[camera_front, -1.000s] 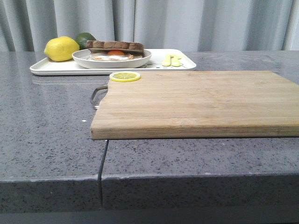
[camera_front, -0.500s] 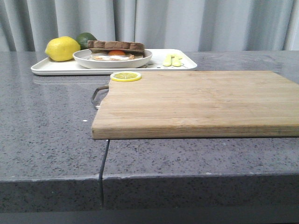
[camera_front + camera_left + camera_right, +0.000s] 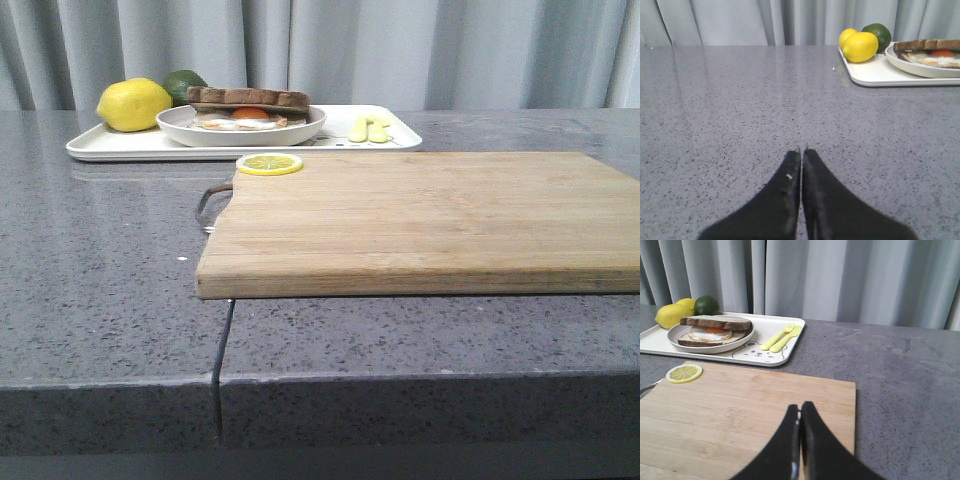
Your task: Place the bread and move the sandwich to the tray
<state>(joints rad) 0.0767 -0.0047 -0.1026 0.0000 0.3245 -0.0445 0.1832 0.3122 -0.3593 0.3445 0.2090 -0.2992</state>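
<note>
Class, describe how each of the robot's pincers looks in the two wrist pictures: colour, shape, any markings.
Both look alike. The left pincer and the right pincer each have two matte black fingers, broad at the base and tapering to narrow tips. A tiny pale speck marks the left one. No cables or labels show.

- The right gripper (image 3: pixel 800 412) is closed over the wooden board (image 3: pixel 747 415).
- A lemon slice (image 3: pixel 684 373) lies on the board.
- The sandwich (image 3: pixel 714 330) sits on its plate (image 3: pixel 740 341) in the tray (image 3: pixel 775 347).
</note>
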